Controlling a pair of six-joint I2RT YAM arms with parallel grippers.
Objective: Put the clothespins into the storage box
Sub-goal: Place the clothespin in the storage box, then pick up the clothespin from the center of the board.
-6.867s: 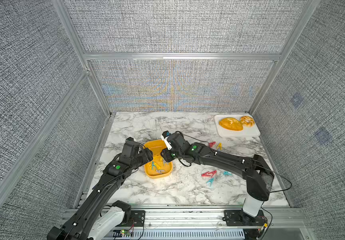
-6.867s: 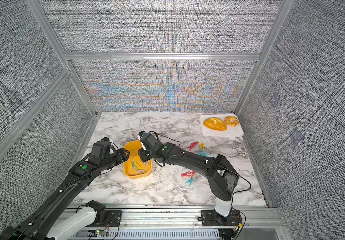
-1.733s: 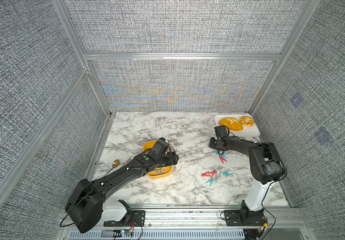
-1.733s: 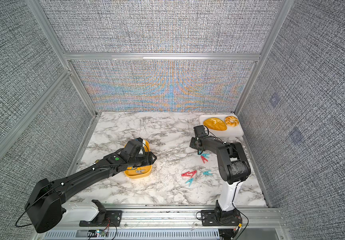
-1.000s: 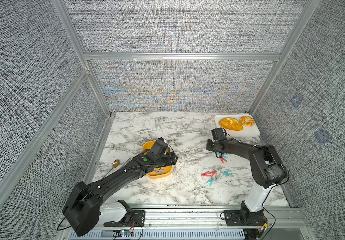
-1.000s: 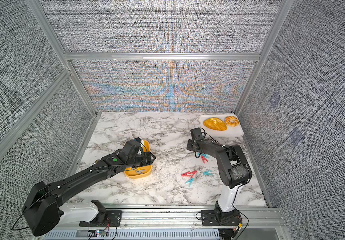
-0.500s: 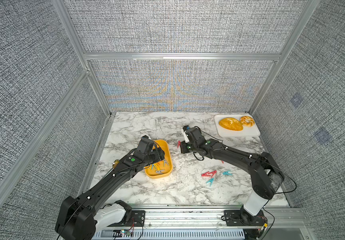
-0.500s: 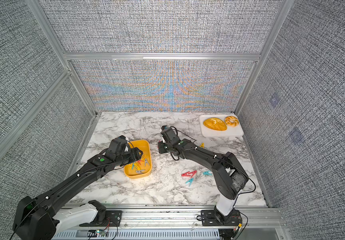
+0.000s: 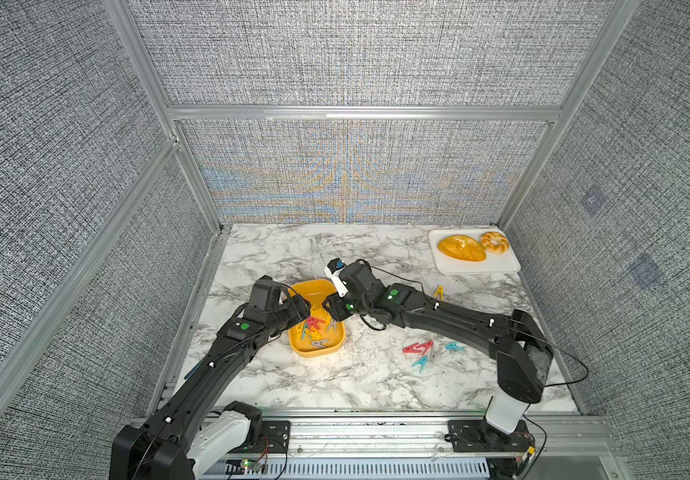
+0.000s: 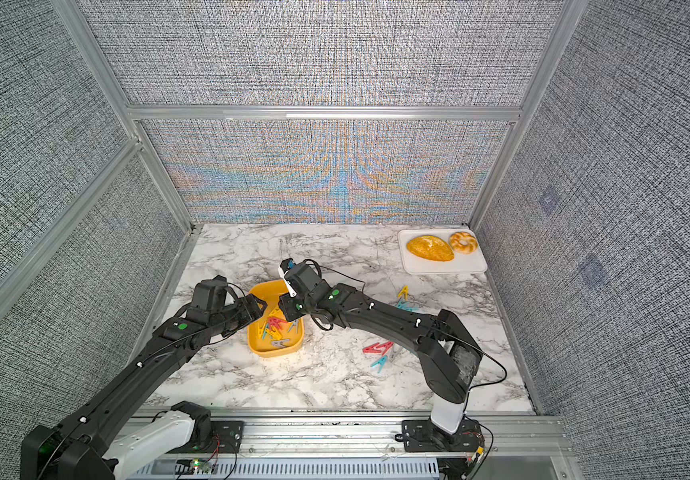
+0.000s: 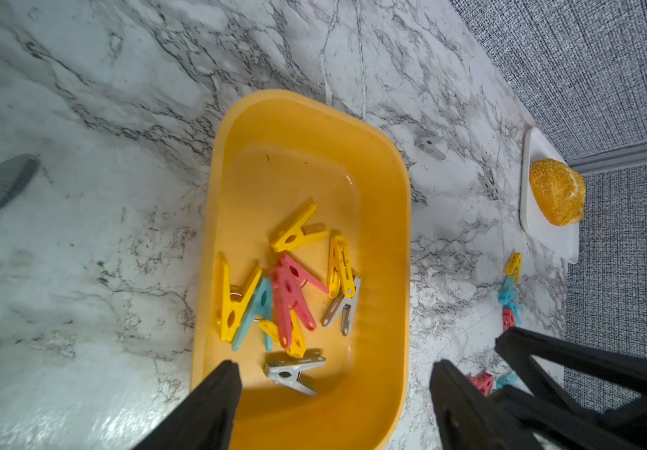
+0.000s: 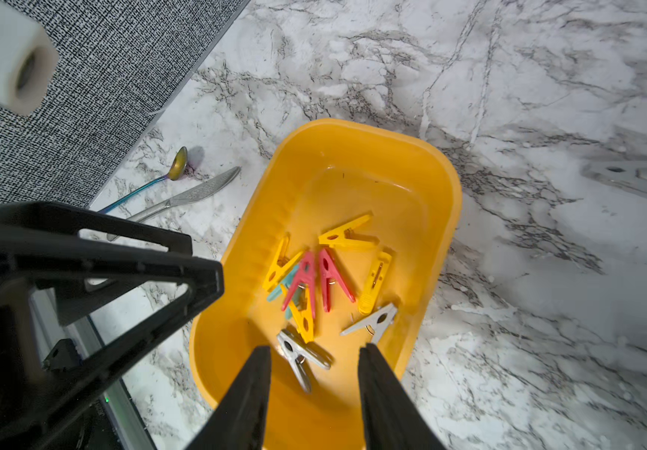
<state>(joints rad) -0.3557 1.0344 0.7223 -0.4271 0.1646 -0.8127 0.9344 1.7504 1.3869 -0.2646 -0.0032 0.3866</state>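
Both my arms are over the storage box (image 9: 316, 351); a moment ago the right one was out by the far clips. Now the left gripper (image 11: 333, 393) hangs above the box's near end with its jaws spread wide and nothing between them. My right gripper (image 12: 314, 374) hangs over the same tub, jaws parted, also empty. Inside the box lies a heap of clothespins (image 11: 286, 296): yellow, red-pink, teal and grey, tangled together towards the near half. More clips (image 9: 422, 351) lie loose on the marble table (image 9: 335, 382) to the right of the box, and one yellow clip (image 9: 438, 292) sits farther back, near the white tray (image 9: 480, 268) in the far right corner.
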